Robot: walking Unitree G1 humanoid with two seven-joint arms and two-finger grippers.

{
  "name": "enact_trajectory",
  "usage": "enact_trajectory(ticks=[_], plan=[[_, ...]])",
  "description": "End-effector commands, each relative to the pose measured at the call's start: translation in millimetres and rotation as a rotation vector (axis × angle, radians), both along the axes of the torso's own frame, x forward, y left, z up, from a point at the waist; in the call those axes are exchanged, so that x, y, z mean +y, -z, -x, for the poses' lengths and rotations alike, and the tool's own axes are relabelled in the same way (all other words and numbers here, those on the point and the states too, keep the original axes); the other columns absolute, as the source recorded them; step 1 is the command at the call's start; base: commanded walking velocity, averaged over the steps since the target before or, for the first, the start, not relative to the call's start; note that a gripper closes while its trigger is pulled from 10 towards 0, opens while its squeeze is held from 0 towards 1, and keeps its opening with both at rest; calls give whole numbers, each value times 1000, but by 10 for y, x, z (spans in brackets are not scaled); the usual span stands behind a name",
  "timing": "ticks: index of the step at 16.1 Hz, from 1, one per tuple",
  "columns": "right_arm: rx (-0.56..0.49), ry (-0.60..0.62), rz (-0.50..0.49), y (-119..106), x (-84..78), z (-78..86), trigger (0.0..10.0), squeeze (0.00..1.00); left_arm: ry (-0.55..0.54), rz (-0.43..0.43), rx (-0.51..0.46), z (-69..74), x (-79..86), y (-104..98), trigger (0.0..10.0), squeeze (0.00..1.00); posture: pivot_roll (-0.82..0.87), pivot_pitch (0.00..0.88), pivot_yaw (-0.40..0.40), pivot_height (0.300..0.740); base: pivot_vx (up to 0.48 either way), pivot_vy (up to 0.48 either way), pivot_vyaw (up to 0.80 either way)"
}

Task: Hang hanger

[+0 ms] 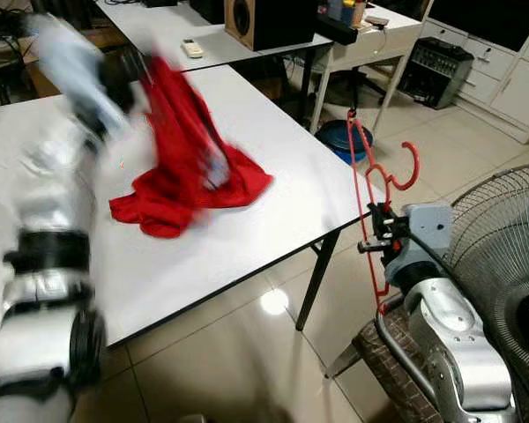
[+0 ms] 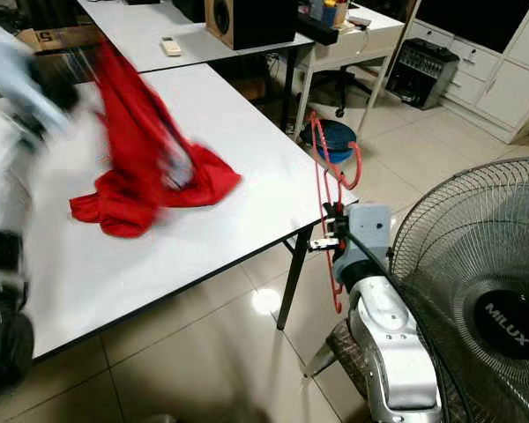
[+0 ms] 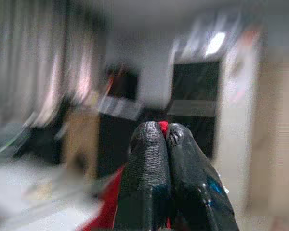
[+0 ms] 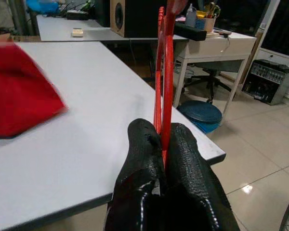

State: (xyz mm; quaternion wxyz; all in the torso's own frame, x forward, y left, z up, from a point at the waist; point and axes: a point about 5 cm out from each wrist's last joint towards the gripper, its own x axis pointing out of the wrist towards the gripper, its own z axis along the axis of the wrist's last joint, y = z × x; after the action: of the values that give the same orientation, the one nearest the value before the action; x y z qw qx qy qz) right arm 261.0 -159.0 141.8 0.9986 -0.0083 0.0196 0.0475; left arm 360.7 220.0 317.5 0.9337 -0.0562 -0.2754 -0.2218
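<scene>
Right gripper clamped on red hanger, held upright off table corner, hook out to the side. Left gripper pinched shut on red cloth, lifted above table, blurry. Best bet imo: keep hanger steady, spread collar open, feed one hanger arm in slowly. Watch fan close by right arm.

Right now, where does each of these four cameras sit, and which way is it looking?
Left eye: on the head, looking down at the table, red cloth and both silver arms.
Right eye: beside it, same scene, fan at the right.
Left wrist: along the left gripper, pinching red cloth, toward a blurred room.
Right wrist: along the right gripper, clamped on the hanger, across the table.
Shared: both eyes show the hanger; so does the right wrist.
</scene>
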Motion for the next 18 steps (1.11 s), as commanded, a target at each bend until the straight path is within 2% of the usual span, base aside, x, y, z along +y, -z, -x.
enact_trajectory(ticks=[1,2,5,6,8,9,10,11,12,13,14,15,16,18], plan=[[-17,18,-15,-18,-52,-26,10000,0,82,-19,-67,74,-41,-208,0,0,-145,0,-30,740,0,0,0],[-17,14,-14,-20,-41,-34,10000,0,55,-117,-43,40,-57,-175,0,0,-144,0,-30,740,0,0,0],[-23,11,-16,-25,-22,-40,10000,0,86,-188,-32,12,-158,-166,0,0,-143,0,-27,740,0,0,0],[-23,12,-17,-25,-18,-39,10000,0,112,-242,-31,21,-215,-162,0,0,-142,0,-27,740,0,0,0],[-29,12,-21,-34,-11,-42,10000,0,214,-296,-51,92,-292,-233,0,0,-142,0,-24,740,0,0,0],[-42,11,-29,-56,-9,-42,10000,0,325,-231,-116,195,-303,-445,0,0,-143,0,-23,740,0,0,0],[-46,10,-31,-64,-8,-42,10000,0,375,-168,-157,248,-282,-596,0,0,-142,0,-23,740,0,0,0],[-50,10,-35,-70,-8,-44,10000,0,369,-30,-194,255,-176,-820,0,0,-141,0,-23,740,0,0,0],[-50,10,-37,-70,-8,-43,10000,0,353,28,-192,241,-125,-894,0,0,-141,0,-22,740,0,0,0],[-49,12,-38,-66,-9,-42,10000,0,227,109,-131,123,41,-959,0,0,-140,0,-22,740,0,0,0],[-47,13,-40,-61,-6,-34,10000,0,43,102,-20,-28,202,-865,0,0,-142,0,-18,740,0,0,0],[-44,13,-40,-54,-5,-28,10000,0,-100,81,115,-149,322,-670,0,0,-143,0,-16,740,0,0,0],[-43,13,-40,-51,-5,-26,10000,0,-135,79,161,-179,355,-599,0,0,-143,0,-16,740,0,0,0],[-38,15,-41,-40,-6,-15,10000,0,-229,79,359,-299,422,-150,0,0,-146,0,-15,740,0,0,0]])
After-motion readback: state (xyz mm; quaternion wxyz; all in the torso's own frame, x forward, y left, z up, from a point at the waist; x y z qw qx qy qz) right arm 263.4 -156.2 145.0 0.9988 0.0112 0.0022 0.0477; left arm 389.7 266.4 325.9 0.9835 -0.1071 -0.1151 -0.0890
